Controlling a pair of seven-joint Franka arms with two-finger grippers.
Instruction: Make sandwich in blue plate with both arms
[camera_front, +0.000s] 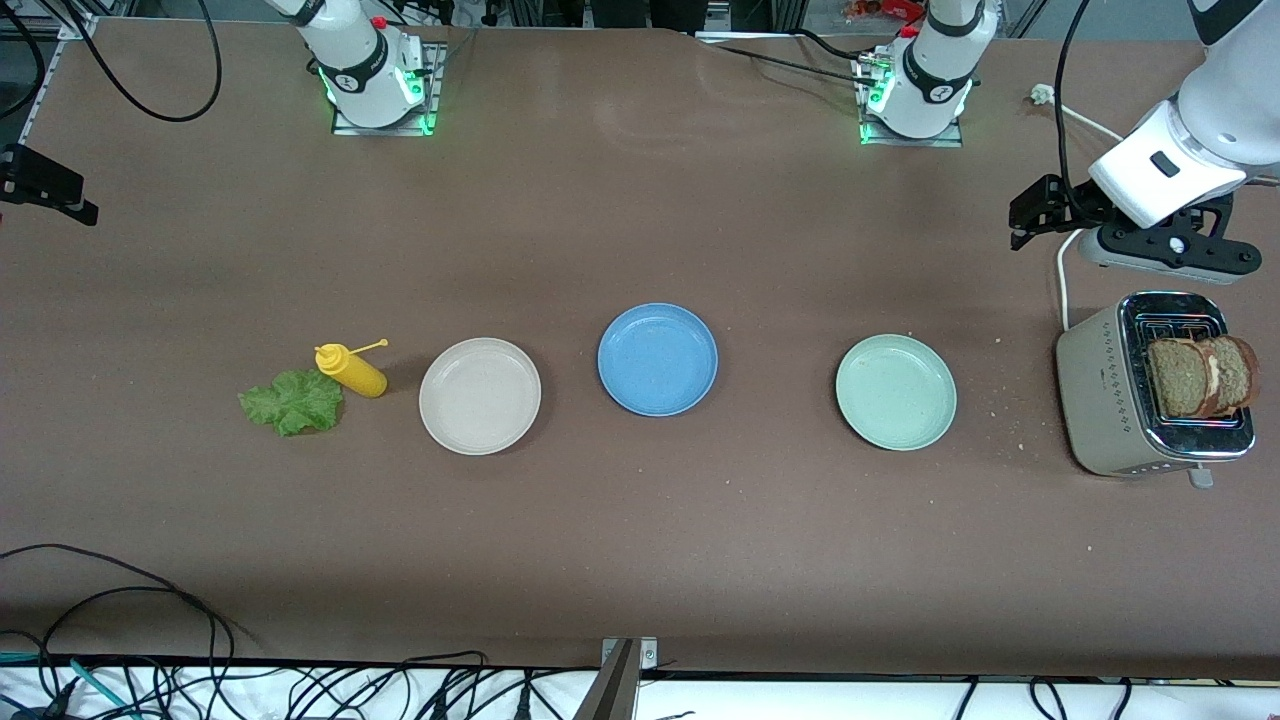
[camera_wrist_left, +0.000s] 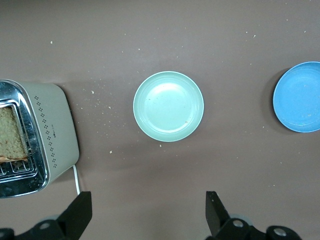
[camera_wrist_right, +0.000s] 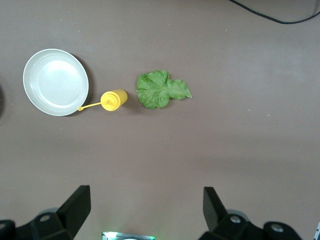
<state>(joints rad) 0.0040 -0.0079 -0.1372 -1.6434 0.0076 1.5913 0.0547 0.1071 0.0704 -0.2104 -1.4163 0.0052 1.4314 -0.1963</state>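
Sitting bare at mid-table, blue plate (camera_front: 657, 359) between beige plate (camera_front: 480, 396) and pale green plate (camera_front: 896, 391), nothing on it yet. Sandwich not begun by the look of it: two bread slices (camera_front: 1202, 376) upright in the toaster (camera_front: 1100, 400) at the left arm's end of the table, lettuce leaf (camera_front: 292, 402) flat on the table at the right arm's end, touching or just beside the yellow squeeze bottle (camera_front: 352, 370).

Left gripper (camera_wrist_left: 148, 216) up in the air over bare table near the toaster and the green plate, jaws wide, holding nothing. Right gripper (camera_wrist_right: 146, 210) high over bare table near its own base, leaf and bottle in its sight, jaws wide and empty too.

Likely first step: fetching a slice from the toaster, calling for a descent onto the upstanding crust and a straight lift clear of the slot. Plenty of open table around the blue plate for both approaches; bottle close against the leaf, so little room there; toaster near the table edge
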